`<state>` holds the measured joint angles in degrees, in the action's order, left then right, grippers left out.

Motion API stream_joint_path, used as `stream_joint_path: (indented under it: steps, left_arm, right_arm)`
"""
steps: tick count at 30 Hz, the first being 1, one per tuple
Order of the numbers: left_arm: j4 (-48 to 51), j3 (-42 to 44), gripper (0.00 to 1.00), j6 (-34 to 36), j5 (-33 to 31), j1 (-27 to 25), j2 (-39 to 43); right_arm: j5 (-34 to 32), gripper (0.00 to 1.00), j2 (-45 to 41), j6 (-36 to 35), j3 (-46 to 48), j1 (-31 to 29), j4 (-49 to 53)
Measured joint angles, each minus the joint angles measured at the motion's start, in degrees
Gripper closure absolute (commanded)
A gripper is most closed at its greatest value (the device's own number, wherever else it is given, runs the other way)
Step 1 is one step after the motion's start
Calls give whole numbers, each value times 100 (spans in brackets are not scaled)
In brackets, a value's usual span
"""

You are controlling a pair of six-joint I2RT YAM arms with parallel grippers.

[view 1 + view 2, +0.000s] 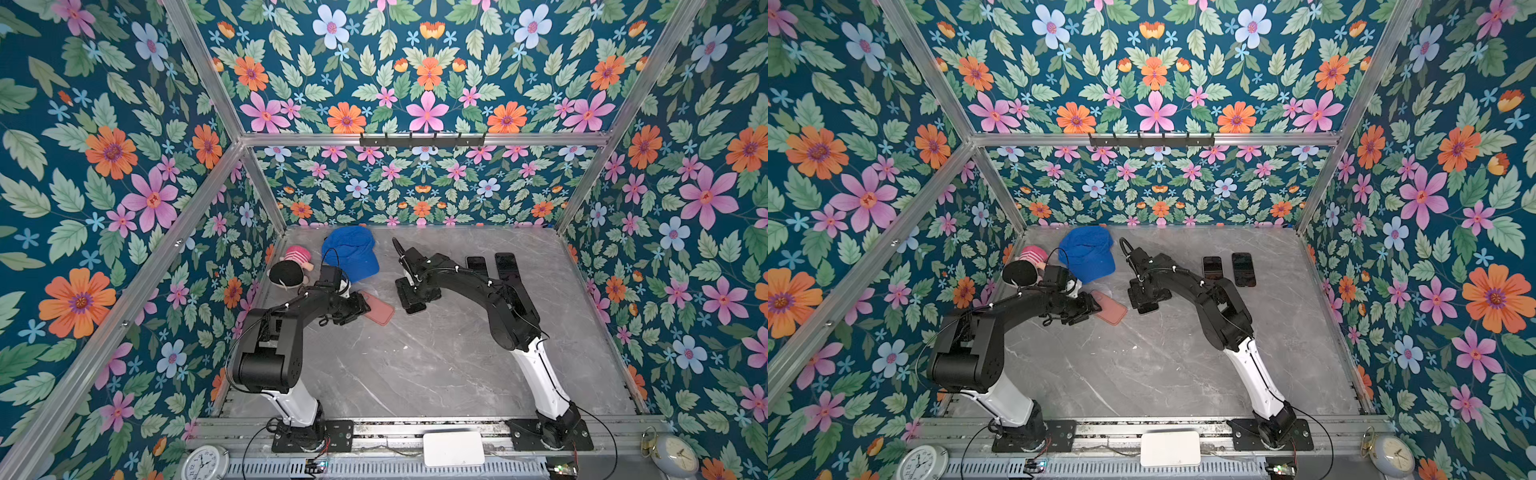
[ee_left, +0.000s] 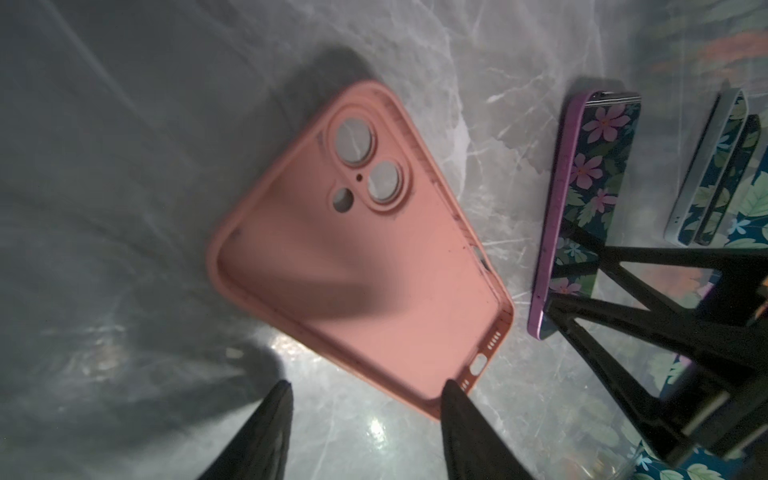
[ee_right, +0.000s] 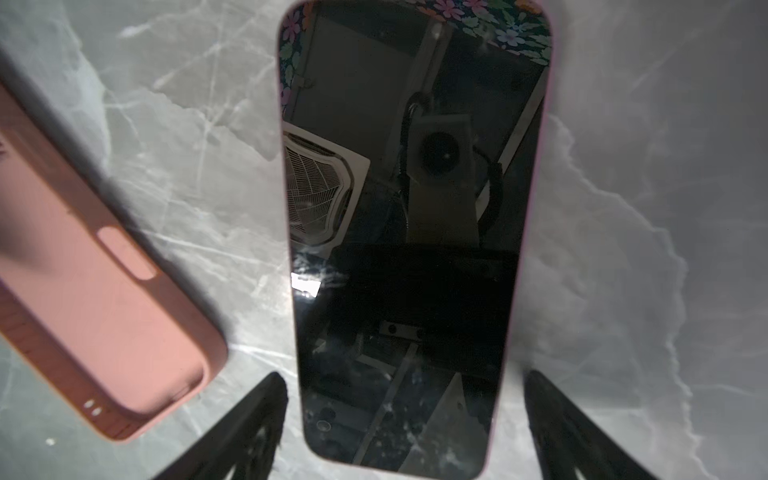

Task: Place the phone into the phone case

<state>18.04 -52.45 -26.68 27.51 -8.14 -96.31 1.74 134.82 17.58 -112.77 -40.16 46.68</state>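
The phone (image 3: 407, 208) lies mid-frame in both top views, between the spread jaws of the right gripper (image 3: 405, 378), untouched. Just left, the left gripper (image 2: 365, 388), half spread, straddles a corner of the pink phone case (image 2: 353, 257).

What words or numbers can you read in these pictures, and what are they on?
Round white clock: numerals ring the dial, too small to read surely.
Round cream-faced clock: dial marks too faint to read.
Pink silicone phone case and black-screened phone: no writing shows.
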Motion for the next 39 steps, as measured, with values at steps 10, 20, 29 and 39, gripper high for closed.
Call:
stream_joint_path:
  steps: [10, 20, 29, 39]
  left_arm:
    - [-46, -205, 49, 0, -162, -2, -258]
    - [-254, -278, 51, -2, -87, -33, -389]
    - [-291, -278, 52, 0, -87, -59, -400]
    - [-385, -382, 52, 0, -20, -260, -520]
  right_arm:
    - [-87, 20, 142, 11, -190, -33, 2]
    - [-197, 17, 249, 61, -326, -92, 4]
    - [-516, 21, 446, 81, -566, -157, 127]
    - [-546, 28, 251, 125, -258, -151, -55]
